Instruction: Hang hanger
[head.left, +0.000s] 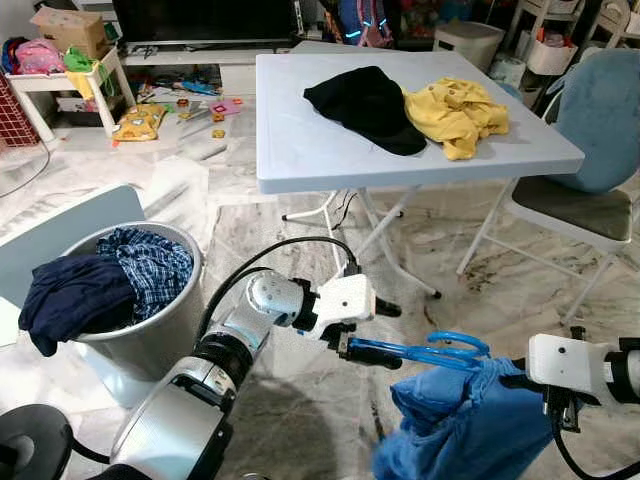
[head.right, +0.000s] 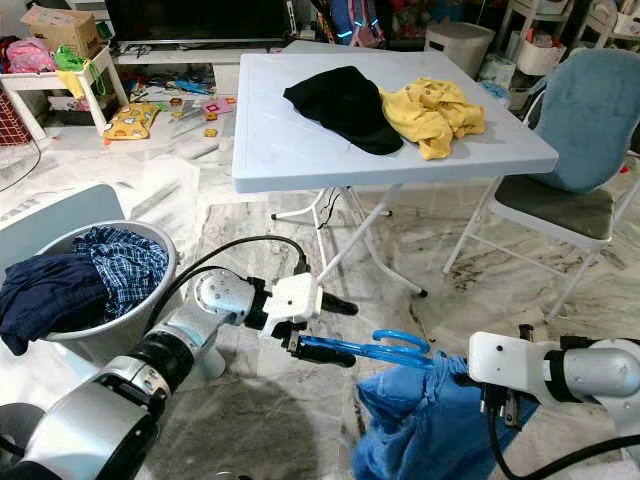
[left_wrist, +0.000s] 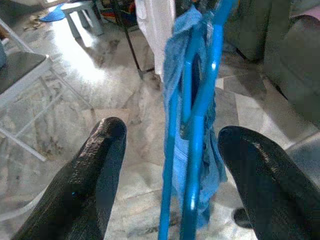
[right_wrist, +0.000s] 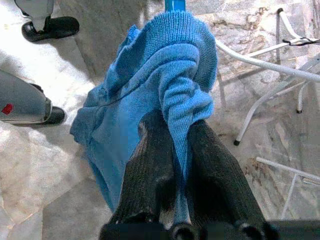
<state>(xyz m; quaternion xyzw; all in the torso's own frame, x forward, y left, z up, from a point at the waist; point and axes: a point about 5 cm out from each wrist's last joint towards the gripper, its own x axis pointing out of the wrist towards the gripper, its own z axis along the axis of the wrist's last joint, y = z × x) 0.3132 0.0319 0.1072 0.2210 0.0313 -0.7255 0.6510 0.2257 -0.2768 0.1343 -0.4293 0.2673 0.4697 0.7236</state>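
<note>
Left wrist view shows the left pincer (left_wrist: 172, 165) spread wide around the blue hanger (head.left: 415, 352), so it should close firmly before the right pincer (right_wrist: 180, 145), clamped on the blue garment (head.left: 465, 420) hanging low above the floor, lets go.

hanger (head.left: 430, 352): far end buried under blue garment (head.left: 470, 425) | garment: cut off by bottom edge

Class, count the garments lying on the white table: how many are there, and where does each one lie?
2. A black garment lies near the middle of the table; a yellow garment lies beside it, toward the robot's right, touching it. Something could be hidden underneath them.
</note>
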